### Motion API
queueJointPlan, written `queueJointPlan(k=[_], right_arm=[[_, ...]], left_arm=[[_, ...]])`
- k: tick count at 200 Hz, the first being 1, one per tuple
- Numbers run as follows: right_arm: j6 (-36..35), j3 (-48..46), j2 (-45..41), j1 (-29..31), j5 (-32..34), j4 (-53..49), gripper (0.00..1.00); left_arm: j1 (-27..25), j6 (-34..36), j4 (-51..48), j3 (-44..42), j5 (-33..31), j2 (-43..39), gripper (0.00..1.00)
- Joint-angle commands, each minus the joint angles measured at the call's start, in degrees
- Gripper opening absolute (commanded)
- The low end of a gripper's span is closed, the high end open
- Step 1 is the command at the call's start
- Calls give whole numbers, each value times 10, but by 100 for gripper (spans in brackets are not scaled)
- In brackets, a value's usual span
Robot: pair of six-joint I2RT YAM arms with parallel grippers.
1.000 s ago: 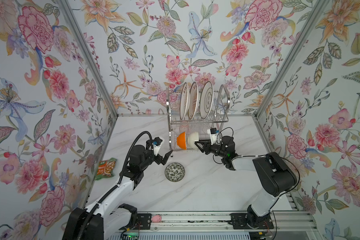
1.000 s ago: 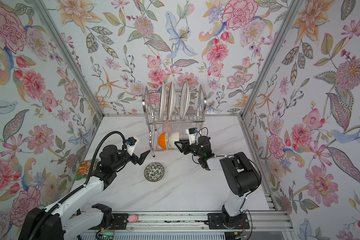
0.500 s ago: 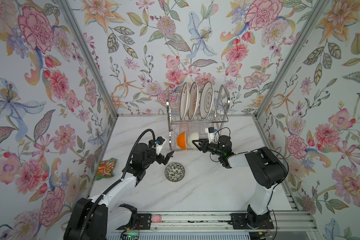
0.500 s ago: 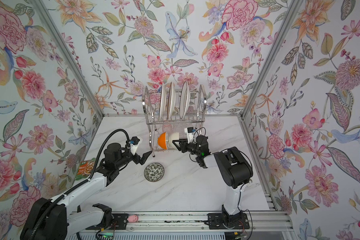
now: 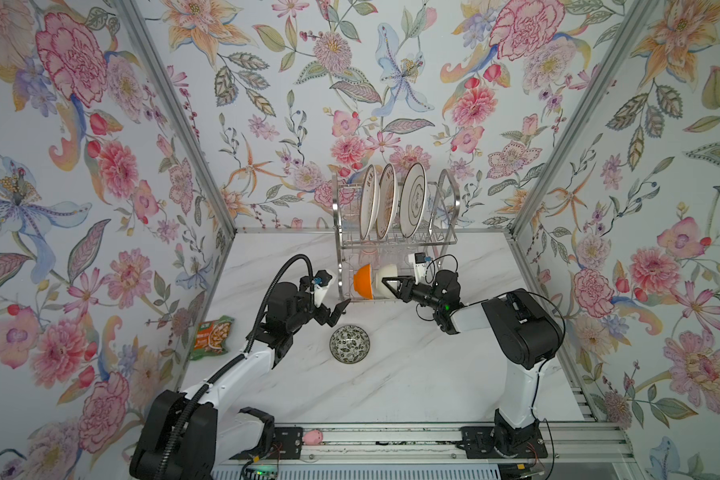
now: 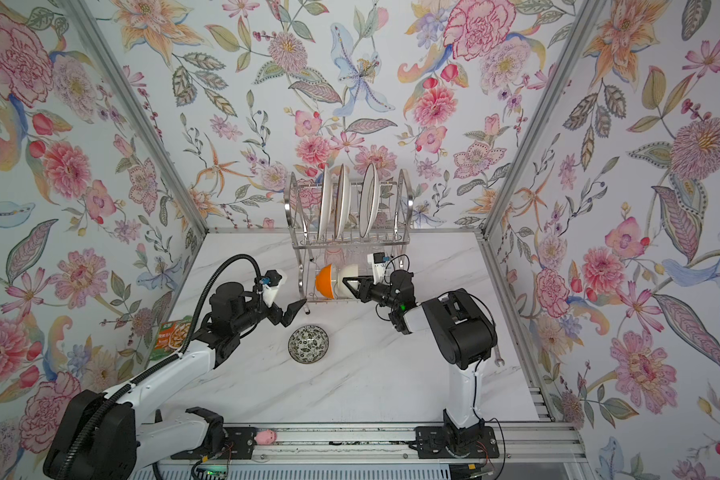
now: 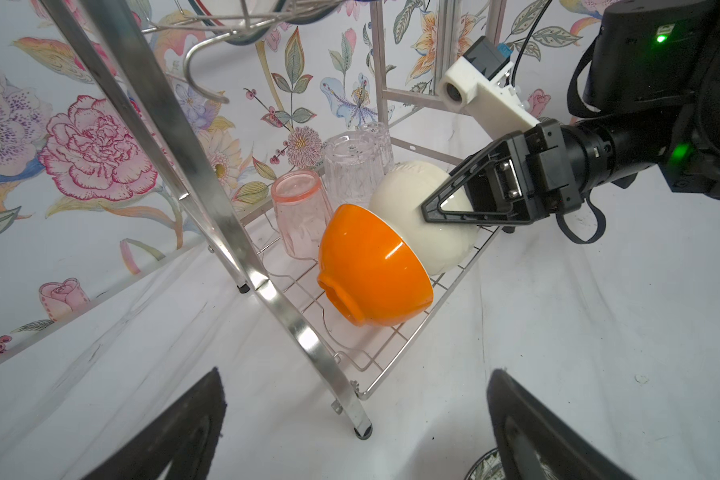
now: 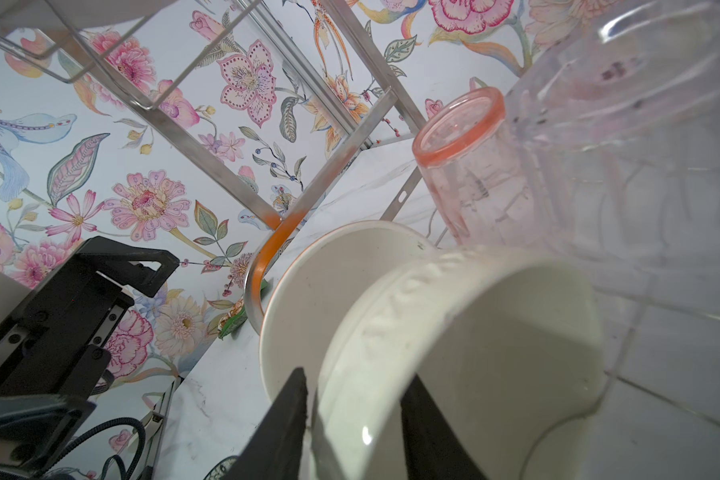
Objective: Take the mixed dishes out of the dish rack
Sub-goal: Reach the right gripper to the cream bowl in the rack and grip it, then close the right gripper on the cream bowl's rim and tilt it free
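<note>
Fingers of the right gripper point(image 8: 356, 386) straddle the rim of the round cream bowl point(image 8: 495, 332) at frame bottom, pinch unclear; the wide-spread left gripper point(image 5: 336, 312) sits farther.

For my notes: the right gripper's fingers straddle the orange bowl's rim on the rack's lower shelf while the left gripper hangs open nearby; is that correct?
Not quite: the right gripper straddles the rim of the cream bowl, as the right wrist view shows; the orange bowl leans ungripped beside it. The lower shelf of the dish rack and the open left gripper are right.
</note>
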Motion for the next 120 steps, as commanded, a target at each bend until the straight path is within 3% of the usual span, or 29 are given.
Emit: queueJointPlan(k=[1,120], right_arm=[[12,-11,8,5,7,37,36],[23,-33,-12,10,10,57,19]], left_arm=[[-7,0,-6,10,-2,-12,99],[-7,2,-5,6,-14,-26,99]])
